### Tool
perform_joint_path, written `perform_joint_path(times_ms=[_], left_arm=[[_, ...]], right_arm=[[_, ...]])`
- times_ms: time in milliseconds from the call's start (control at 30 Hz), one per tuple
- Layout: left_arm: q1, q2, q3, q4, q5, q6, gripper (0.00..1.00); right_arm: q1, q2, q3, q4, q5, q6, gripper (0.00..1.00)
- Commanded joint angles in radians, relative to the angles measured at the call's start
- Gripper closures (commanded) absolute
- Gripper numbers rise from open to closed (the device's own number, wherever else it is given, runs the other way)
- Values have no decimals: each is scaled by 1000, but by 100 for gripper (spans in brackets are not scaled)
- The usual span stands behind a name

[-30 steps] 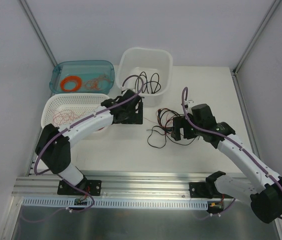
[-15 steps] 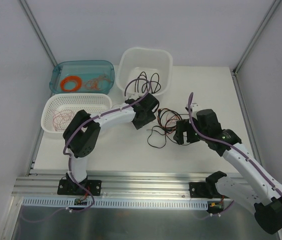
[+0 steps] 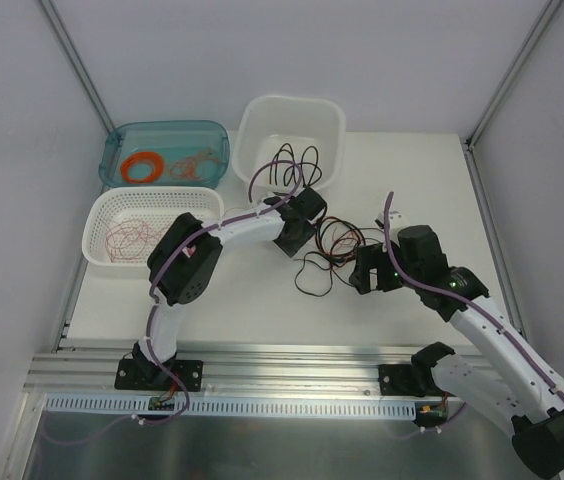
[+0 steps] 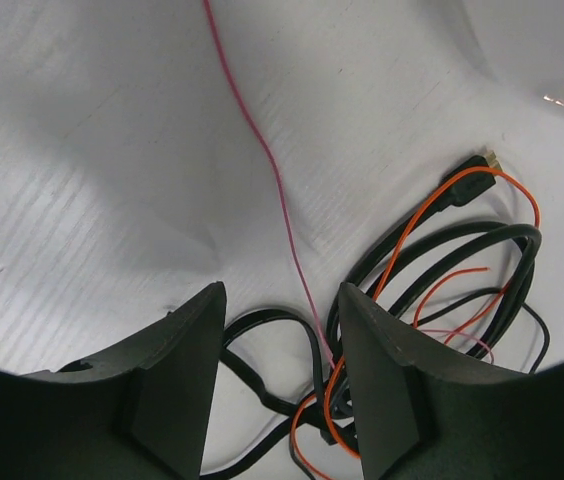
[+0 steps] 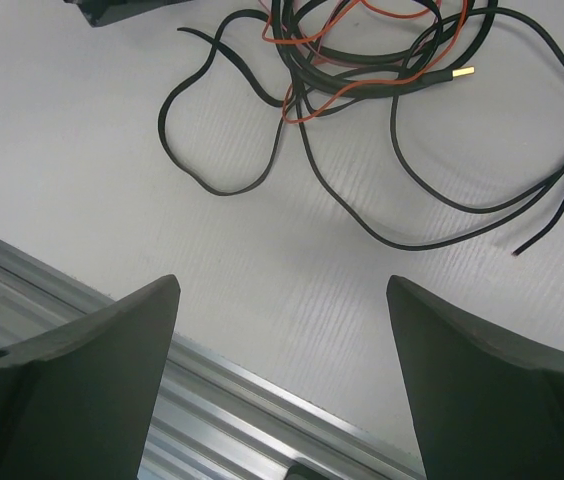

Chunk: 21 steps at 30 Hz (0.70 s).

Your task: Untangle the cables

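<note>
The cables (image 3: 337, 245) lie as a loose tangle of black, orange and thin pink wires on the white table, between the two arms. My left gripper (image 3: 308, 243) is at the tangle's left edge. In the left wrist view its jaws (image 4: 284, 292) stand partly apart, open, with a black loop, an orange wire and the pink wire (image 4: 262, 160) lying in the gap; the rest of the cables (image 4: 462, 250) spread to the right. My right gripper (image 3: 364, 270) hovers at the tangle's right side. It is wide open (image 5: 282, 285) over bare table, with the cables (image 5: 362, 60) beyond its fingertips.
A white tub (image 3: 292, 115) holding black cables stands behind the tangle. A teal bin (image 3: 167, 135) with an orange ring and a white basket (image 3: 152, 205) with thin reddish wires sit at the left. An aluminium rail (image 3: 282, 365) runs along the near edge.
The left arm has swung right from beside the tub onto the tangle, and its jaws have narrowed around some wires. The right gripper has drawn back a little to the right.
</note>
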Motion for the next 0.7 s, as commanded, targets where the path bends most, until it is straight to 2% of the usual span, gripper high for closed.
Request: perform_joint_path(times_ms=[0,200,467,667], left_arm=[[-4,45,55,-15,-22,-67,51],[-4,83,73,-15,-31,-98,57],[-4,102,62,-16,-16,-110,73],[-4,83,24,-20,-31,-129,92]], right_arm=[[4,-29,-8,6,-6,16,11],[5,-45,-9,-5,-5,16,11],[5,-60,-8,-12,8,16,11],[4,-60,-6,-14,8,16,11]])
